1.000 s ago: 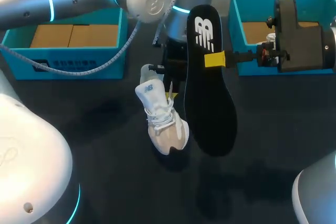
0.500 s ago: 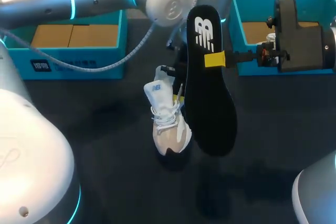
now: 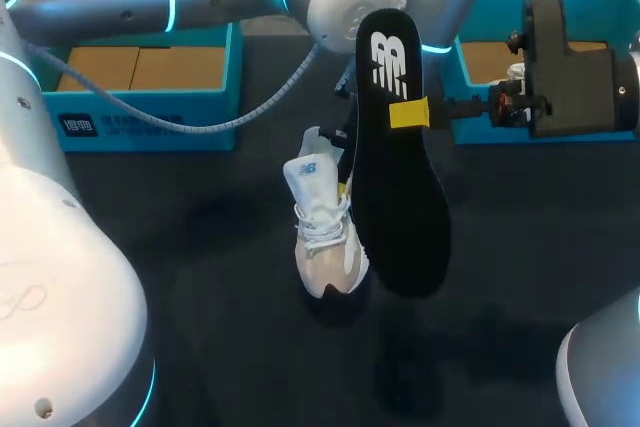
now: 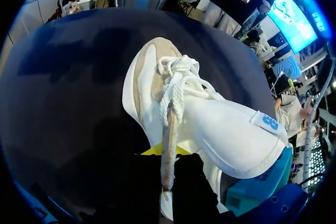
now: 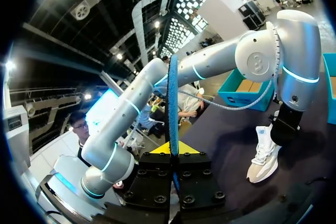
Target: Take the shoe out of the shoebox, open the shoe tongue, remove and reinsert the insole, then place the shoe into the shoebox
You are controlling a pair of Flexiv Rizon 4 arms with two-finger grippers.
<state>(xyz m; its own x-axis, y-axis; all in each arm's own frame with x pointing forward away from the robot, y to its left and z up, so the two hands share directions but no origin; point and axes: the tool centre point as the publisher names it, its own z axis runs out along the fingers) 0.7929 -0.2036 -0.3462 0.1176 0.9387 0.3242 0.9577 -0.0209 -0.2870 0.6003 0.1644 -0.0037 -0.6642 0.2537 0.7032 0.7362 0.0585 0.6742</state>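
Jaws, right: right gripper (image 3: 408, 112) is pinched narrow on the edge of the black insole (image 3: 395, 177), a yellow tip on each face.
Jaws, left: left gripper (image 4: 168, 156) grips the shoe (image 3: 322, 237) by the side edge of its opening. A yellow tip shows on each side of the edge in the wrist view.
Landmark: right blue shoebox (image 3: 470, 132).
Shoe place: outside the shoebox, off its left front corner toward the table's (image 3: 200, 277) middle, toe down at the cloth. Whether the toe touches, I can't tell.
Insole place: out of the shoe, held on edge in the air just left of the shoebox, right beside the shoe.
Shoe handling: likely light, with a soft knit upper, a floppy tongue and loose laces. The collar will deform, so grip at the firm heel counter or the sole.
Insole handling: thin, flexible foam that is very light and bends easily. Mid-edge hold looks sound; a hold nearer the heel would steer the toe into the opening better.
Risk: the laces and tongue may fold over the opening.
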